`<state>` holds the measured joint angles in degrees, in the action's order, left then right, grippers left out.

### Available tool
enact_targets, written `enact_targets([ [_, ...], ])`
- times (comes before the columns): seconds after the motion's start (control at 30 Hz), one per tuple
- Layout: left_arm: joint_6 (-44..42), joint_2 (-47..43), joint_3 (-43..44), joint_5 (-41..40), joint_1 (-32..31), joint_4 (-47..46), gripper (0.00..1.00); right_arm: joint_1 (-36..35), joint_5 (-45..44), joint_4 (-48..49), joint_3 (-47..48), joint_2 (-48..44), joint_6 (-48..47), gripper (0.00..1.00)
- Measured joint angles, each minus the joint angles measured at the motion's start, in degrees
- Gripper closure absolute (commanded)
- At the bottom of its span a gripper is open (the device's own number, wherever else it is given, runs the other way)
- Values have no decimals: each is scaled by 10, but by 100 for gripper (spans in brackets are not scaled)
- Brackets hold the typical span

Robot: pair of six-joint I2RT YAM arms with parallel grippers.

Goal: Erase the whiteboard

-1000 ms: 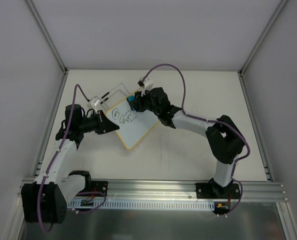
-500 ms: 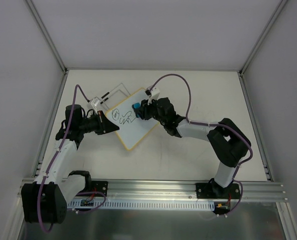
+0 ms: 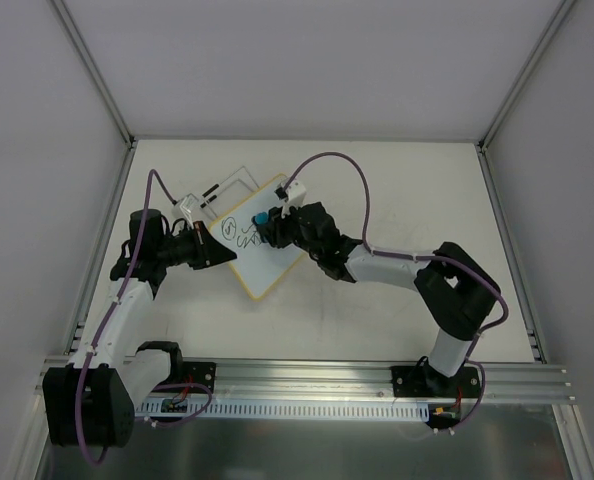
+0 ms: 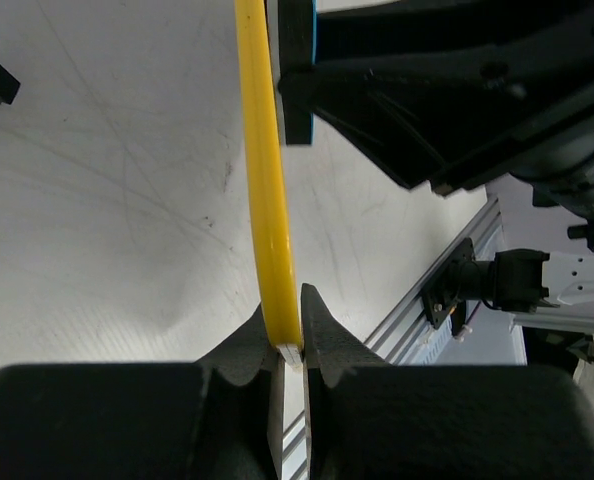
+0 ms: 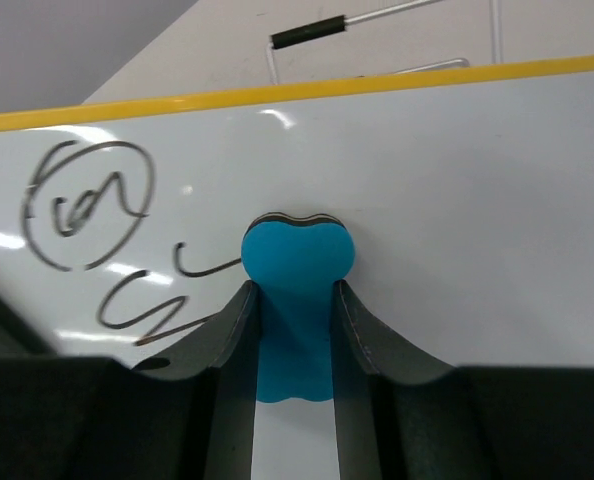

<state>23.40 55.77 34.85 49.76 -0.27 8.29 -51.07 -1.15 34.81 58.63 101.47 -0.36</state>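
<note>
One whiteboard (image 3: 267,270), held up diagonally, corner pointing nearward

White table (image 3: 397,180) w/ thin wire frame (image 3: 210,188), maybe a stand, lying back-left.

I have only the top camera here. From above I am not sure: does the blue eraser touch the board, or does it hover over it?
Observer: It touches. In the right wrist view the eraser presses against the whiteboard, held by the right gripper.
Operator: And the ink near it?
Observer: A squiggle runs up to the eraser; a circled scribble sits beyond it.
Operator: How is the board held on the other side?
Observer: The left gripper pinches the yellow rim edge-on, between both fingers.
</note>
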Motion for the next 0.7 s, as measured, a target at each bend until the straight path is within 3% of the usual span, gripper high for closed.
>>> enact_targets([
  [0.33,-9,0,0,-15,3,0,100,-76,3,-19,36,-7,-1,100],
  [0.7,-18,1,0,-14,2,-3,100,-24,1,6,-19,-14,33,100],
])
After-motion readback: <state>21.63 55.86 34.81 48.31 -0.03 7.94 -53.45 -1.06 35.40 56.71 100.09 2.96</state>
